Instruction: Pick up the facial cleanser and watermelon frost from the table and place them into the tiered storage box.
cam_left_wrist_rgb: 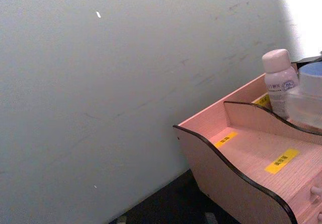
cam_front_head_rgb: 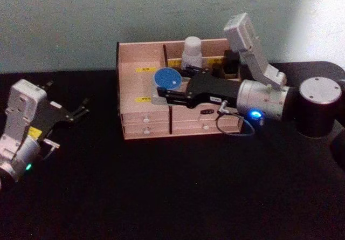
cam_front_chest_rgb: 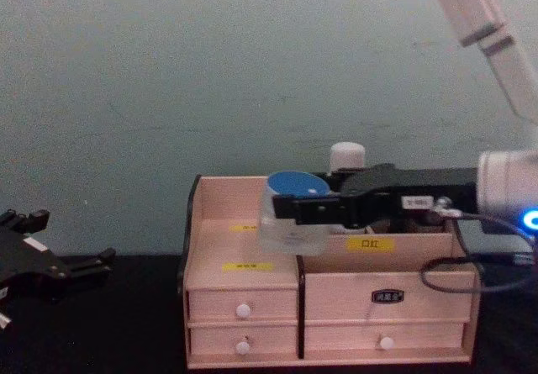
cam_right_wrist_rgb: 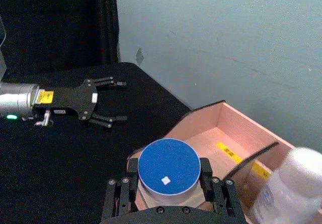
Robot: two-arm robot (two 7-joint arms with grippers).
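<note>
The tiered storage box (cam_front_head_rgb: 141, 46) stands at the back of the black table (cam_front_head_rgb: 161, 191), light wood with yellow labels and white-knobbed drawers. My right gripper (cam_front_head_rgb: 164, 95) is shut on a clear jar with a blue lid (cam_front_head_rgb: 166, 78), holding it just above the box's left compartment (cam_right_wrist_rgb: 211, 128). The right wrist view has the jar (cam_right_wrist_rgb: 169, 166) between the two fingers (cam_right_wrist_rgb: 121, 196). A white bottle (cam_front_head_rgb: 192, 51) stands upright in a back compartment. I cannot read which item is the facial cleanser and which the watermelon frost. My left gripper (cam_front_head_rgb: 82, 109) is open and empty, off to the box's left.
A dark item (cam_front_head_rgb: 230, 62) sits in the back right compartment. A grey wall (cam_front_chest_rgb: 168, 97) rises right behind the box. A cable (cam_front_head_rgb: 237, 128) loops from my right wrist in front of the drawers. Bare black table lies in front of and left of the box.
</note>
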